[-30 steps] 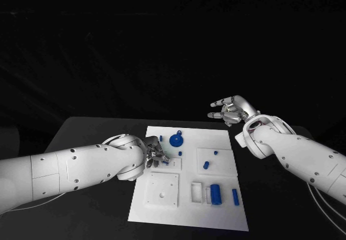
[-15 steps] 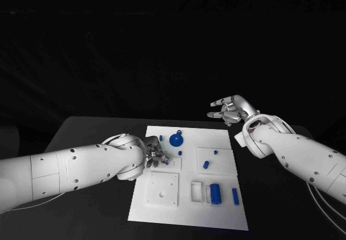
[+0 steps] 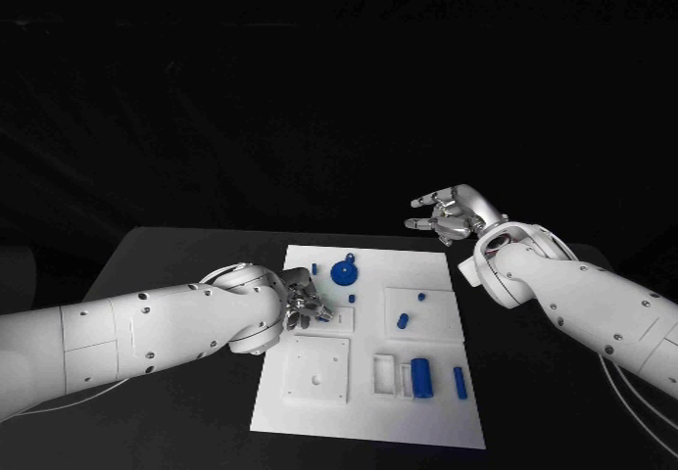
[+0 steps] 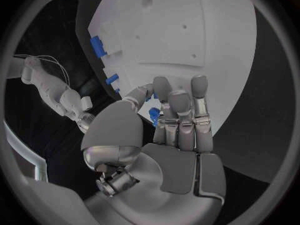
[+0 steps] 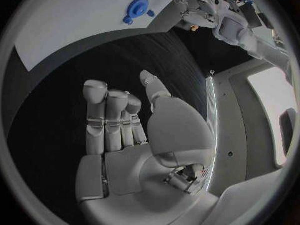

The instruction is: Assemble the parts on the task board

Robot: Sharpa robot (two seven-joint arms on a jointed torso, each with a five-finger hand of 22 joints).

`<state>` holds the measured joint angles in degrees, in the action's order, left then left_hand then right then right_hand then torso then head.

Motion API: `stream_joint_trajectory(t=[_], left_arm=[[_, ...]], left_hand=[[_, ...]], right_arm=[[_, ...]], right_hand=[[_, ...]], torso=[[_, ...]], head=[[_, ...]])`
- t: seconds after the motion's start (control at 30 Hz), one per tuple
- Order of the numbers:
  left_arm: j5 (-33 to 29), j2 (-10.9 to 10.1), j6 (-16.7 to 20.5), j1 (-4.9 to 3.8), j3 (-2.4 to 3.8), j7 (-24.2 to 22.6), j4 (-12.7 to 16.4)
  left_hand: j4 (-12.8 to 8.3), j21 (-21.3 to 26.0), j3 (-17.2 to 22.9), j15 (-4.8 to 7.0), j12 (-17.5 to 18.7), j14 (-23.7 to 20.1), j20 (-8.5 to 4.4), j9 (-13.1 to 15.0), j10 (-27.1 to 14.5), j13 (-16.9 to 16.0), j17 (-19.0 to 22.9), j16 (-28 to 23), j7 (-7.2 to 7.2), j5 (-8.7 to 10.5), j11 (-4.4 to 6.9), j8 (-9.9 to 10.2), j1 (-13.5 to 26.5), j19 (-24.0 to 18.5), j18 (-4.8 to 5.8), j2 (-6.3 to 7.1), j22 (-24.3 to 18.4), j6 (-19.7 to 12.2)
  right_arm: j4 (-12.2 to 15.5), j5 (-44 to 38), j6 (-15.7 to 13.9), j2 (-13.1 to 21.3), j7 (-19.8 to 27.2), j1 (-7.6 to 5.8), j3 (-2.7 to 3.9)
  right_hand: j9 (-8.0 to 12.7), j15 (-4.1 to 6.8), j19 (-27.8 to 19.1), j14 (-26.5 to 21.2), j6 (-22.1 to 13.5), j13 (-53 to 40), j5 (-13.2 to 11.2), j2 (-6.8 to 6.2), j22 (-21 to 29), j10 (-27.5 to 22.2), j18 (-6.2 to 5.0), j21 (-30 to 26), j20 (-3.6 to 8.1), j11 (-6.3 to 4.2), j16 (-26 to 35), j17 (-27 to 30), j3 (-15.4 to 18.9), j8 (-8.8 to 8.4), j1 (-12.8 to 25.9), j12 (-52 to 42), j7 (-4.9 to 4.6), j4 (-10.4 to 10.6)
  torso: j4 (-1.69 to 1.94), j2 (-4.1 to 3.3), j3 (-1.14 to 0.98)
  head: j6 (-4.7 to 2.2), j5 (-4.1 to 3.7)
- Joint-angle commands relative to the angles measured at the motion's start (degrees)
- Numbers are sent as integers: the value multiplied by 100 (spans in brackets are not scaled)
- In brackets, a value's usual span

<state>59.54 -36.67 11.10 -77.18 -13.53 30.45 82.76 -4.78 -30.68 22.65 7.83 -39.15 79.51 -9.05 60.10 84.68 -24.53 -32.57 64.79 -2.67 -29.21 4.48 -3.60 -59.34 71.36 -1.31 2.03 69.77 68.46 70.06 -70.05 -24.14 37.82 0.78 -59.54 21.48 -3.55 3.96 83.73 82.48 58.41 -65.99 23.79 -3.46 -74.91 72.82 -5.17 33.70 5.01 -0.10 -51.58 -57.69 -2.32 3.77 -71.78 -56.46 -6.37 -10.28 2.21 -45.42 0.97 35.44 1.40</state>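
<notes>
Now my left hand [image 3: 301, 302], left of frame centre, pinches a small blue part [image 4: 154, 116] over the board [image 3: 424, 416]; right hand [image 3: 450, 215] hangs empty, fingers apart, upper right.

Right hand [image 5: 134, 135], fingers apart, empty, off the task board [image 5: 75, 20].

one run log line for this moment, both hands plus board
left hand: fingers on a small blue part at task board left edge | right hand: raised beyond board, holds nothing | round blue part: on board

Task board [image 3: 370, 419] mid-table [image 3: 169, 255], left robot hand [image 3: 304, 301] over its left edge, right robot hand [image 3: 450, 214] behind its far right corner
</notes>
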Motion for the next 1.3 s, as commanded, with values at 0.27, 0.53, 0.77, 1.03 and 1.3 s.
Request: stream_joint_trajectory(t=[0.27,0.53,0.77,1.03,1.3], left_arm=[[23,15,-151,64,-28,17,-30],[-7,23,-198,65,-27,32,-67],[-102,28,-275,65,-26,43,-98],[-170,55,-339,64,-24,47,-135],[-239,98,-424,58,-16,52,-174]], left_hand=[[-358,55,380,39,-25,7,-7,-42,200,6,8,19,467,11,112,-16,-72,43,46,-11,47,497],[-338,121,360,36,-39,10,-2,-18,202,3,8,28,483,31,117,-26,-56,70,50,-14,112,553],[-344,255,391,30,-80,9,8,308,201,-5,-2,65,506,-33,119,-23,-32,121,49,-26,266,609],[-377,316,418,31,-106,5,8,422,199,-15,-9,90,508,-90,122,-23,-20,147,48,-40,369,611],[-409,344,434,32,-126,5,7,466,200,-24,-21,113,511,-131,124,-24,-21,160,46,-36,417,618]], right_arm=[[4,-6,100,-9,-2,0,3],[-10,-6,112,-21,-5,0,3],[-21,-6,123,-31,-7,0,3],[-34,-6,140,-45,-11,1,3],[-53,-7,163,-65,-16,2,3]], right_hand=[[-4,11,175,45,33,-1,37,16,-387,-40,-44,-33,8,4,11,-6,-6,-21,37,-4,3,-31],[-4,13,177,47,33,4,63,34,-387,-42,-43,-36,9,3,14,-10,-24,-22,55,-2,3,-52],[-4,13,176,46,34,6,69,36,-386,-44,-43,-42,9,3,15,-11,-36,-21,56,0,3,-61],[-4,13,175,48,35,3,65,38,-385,-43,-44,-49,10,2,12,-14,-47,-21,60,-4,2,-70],[-4,13,176,46,33,6,61,45,-387,-47,-43,-41,10,3,19,-10,-66,-22,64,1,1,-85]], torso=[[7,1,-1],[0,-1,-2],[1,-1,-2],[-3,1,1],[-1,-5,1]], head=[[3,2],[7,10],[9,8],[6,8],[6,2]])
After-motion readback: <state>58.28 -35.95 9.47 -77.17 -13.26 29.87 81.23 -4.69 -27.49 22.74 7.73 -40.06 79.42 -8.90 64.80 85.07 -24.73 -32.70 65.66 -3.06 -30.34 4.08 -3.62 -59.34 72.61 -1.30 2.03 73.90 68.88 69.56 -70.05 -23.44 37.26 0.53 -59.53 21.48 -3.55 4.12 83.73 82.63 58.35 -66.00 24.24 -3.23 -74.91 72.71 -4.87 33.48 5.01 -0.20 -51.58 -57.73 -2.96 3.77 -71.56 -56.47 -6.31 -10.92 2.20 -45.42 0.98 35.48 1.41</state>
